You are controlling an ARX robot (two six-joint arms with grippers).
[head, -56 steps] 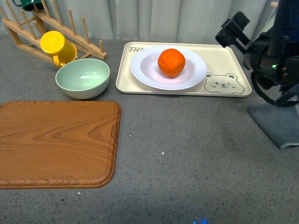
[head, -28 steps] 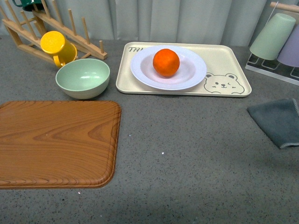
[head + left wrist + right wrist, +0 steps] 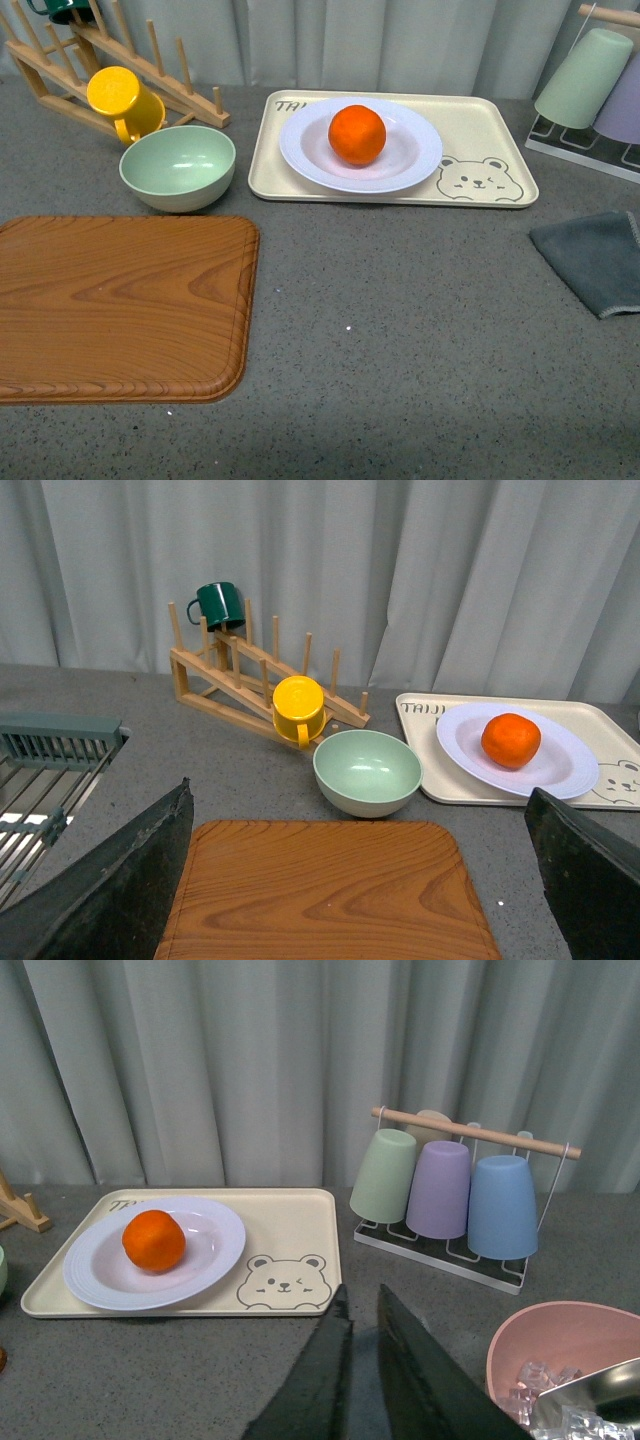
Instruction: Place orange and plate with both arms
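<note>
The orange sits in the white plate, which lies on the beige bear tray at the back of the table. Neither arm shows in the front view. In the left wrist view my left gripper is open and empty above the wooden board, well short of the orange and plate. In the right wrist view my right gripper is shut and empty, over the grey table in front of the tray, apart from the orange and plate.
A pale green bowl and a yellow mug on a wooden rack stand left of the tray. A grey cloth and a cup rack are at the right. A pink bowl with ice is near my right gripper.
My right arm, seen at the upper right a second ago, has left the front view. The orange has shifted slightly left in the plate.
</note>
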